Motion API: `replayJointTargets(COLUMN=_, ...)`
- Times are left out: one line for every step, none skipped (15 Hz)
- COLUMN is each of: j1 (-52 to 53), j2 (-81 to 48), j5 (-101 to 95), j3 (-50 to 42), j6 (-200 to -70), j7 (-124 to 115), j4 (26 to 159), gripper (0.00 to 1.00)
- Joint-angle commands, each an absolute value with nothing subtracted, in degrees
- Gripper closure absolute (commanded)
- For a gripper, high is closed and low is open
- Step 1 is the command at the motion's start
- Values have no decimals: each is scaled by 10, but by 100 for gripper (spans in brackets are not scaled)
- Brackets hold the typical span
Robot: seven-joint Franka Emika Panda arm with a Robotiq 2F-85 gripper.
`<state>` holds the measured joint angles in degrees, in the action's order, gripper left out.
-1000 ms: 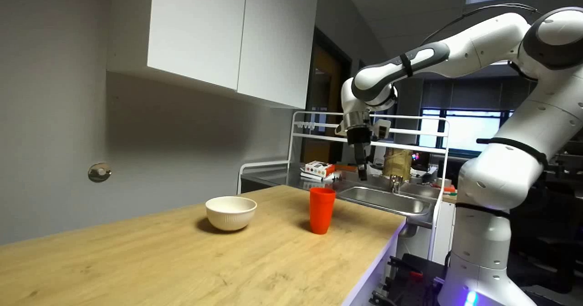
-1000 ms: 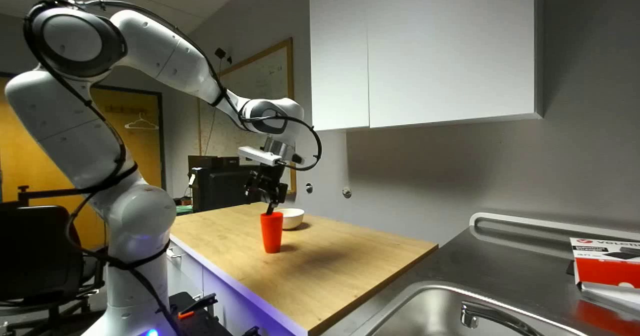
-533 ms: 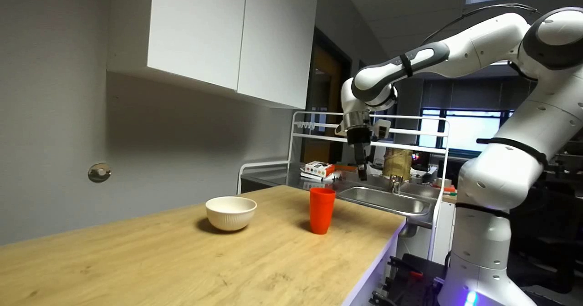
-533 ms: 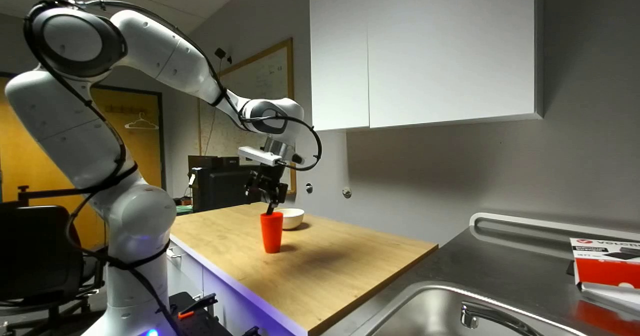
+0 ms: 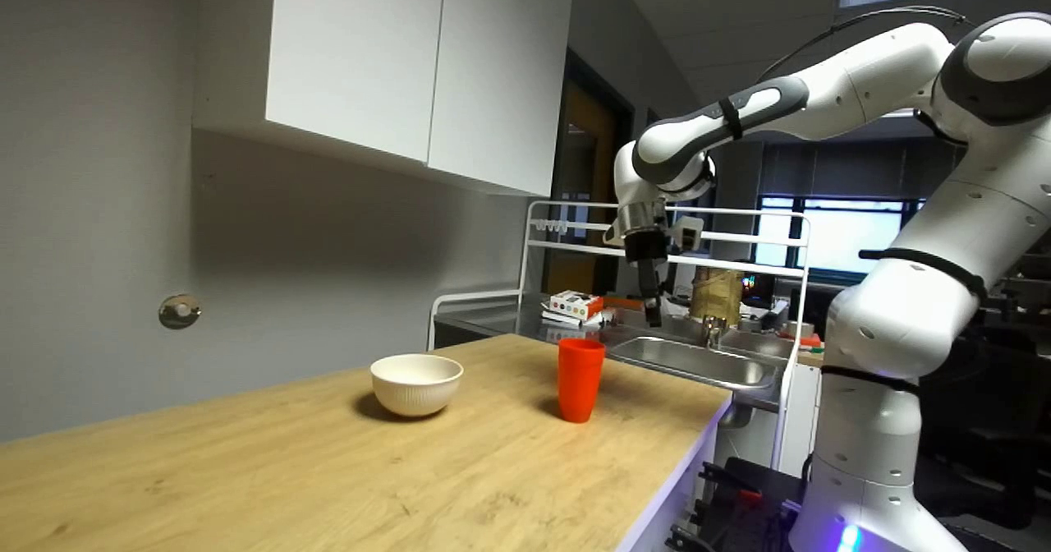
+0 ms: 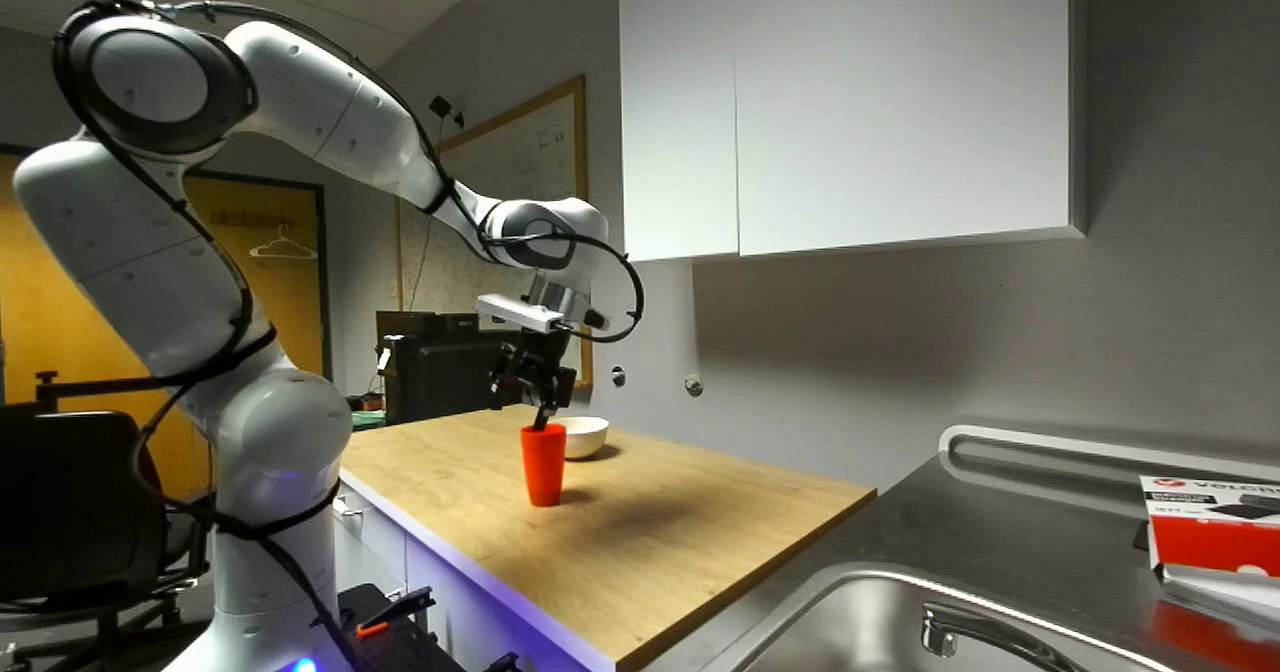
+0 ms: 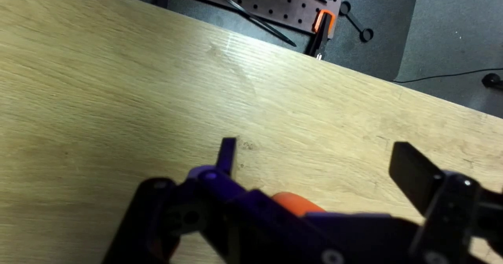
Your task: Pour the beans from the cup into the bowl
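The red-orange cup [image 5: 580, 381] stands upright on the wooden table in both exterior views [image 6: 544, 468]. In the wrist view only a curved part of the cup [image 7: 295, 203] shows behind the gripper body. Its inside and any beans are hidden. The cream-white bowl [image 5: 416, 384] stands upright beside the cup; the cup partly covers the bowl [image 6: 584, 438] in an exterior view. My gripper [image 7: 314, 143] is open, with its jaws wide apart and nothing between them. The gripper [image 5: 653, 322] points down, above cup-rim height and apart from the cup.
The wooden table [image 5: 328, 470] has a front edge towards the robot base. A white cabinet [image 6: 850, 102] hangs above. A sink [image 5: 698, 363], a white rack [image 5: 525, 264] and a red-white box [image 6: 1210, 527] are at the counter end. Clamps [image 7: 322, 32] lie below the edge.
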<state>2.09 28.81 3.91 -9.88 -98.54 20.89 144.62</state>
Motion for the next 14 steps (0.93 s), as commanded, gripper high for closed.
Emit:
replayJointTargets(j1=13, j2=262, j5=48, j3=-83, j6=-993, j7=190, j4=1424, gripper=0)
replayJointTargets(j1=14, j2=257, j5=51, j3=-80, j6=-998, j7=184, j4=1421, gripper=0)
replayJointTargets(j1=14, j2=250, j5=52, j3=-77, j6=-1005, j7=177, j4=1418, gripper=0)
replayJointTargets(j1=14, j2=244, j5=54, j3=-72, j6=-1015, j7=166, j4=1416, gripper=0)
replayJointTargets(j1=14, j2=237, j5=55, j3=-68, j6=-1026, j7=155, j4=1414, gripper=0)
replayJointTargets(j1=13, j2=230, j5=57, j3=-63, j6=-1041, j7=141, j4=1413, gripper=0)
replayJointTargets(j1=13, j2=223, j5=60, j3=-58, j6=-1054, j7=128, j4=1411, gripper=0)
replayJointTargets(j1=13, j2=216, j5=61, j3=-53, j6=-1068, j7=113, j4=1410, gripper=0)
replayJointTargets(j1=12, j2=209, j5=64, j3=-49, j6=-1081, j7=98, j4=1409, gripper=0)
replayJointTargets(j1=12, j2=202, j5=65, j3=-45, j6=-1094, j7=83, j4=1409, gripper=0)
replayJointTargets(j1=11, j2=193, j5=66, j3=-42, j6=-1108, j7=69, j4=1408, gripper=0)
replayJointTargets(j1=10, j2=186, j5=66, j3=-38, j6=-1121, j7=55, j4=1408, gripper=0)
replayJointTargets(j1=10, j2=179, j5=65, j3=-35, j6=-1132, j7=43, j4=1408, gripper=0)
replayJointTargets(j1=9, j2=171, j5=63, j3=-33, j6=-1145, j7=30, j4=1409, gripper=0)
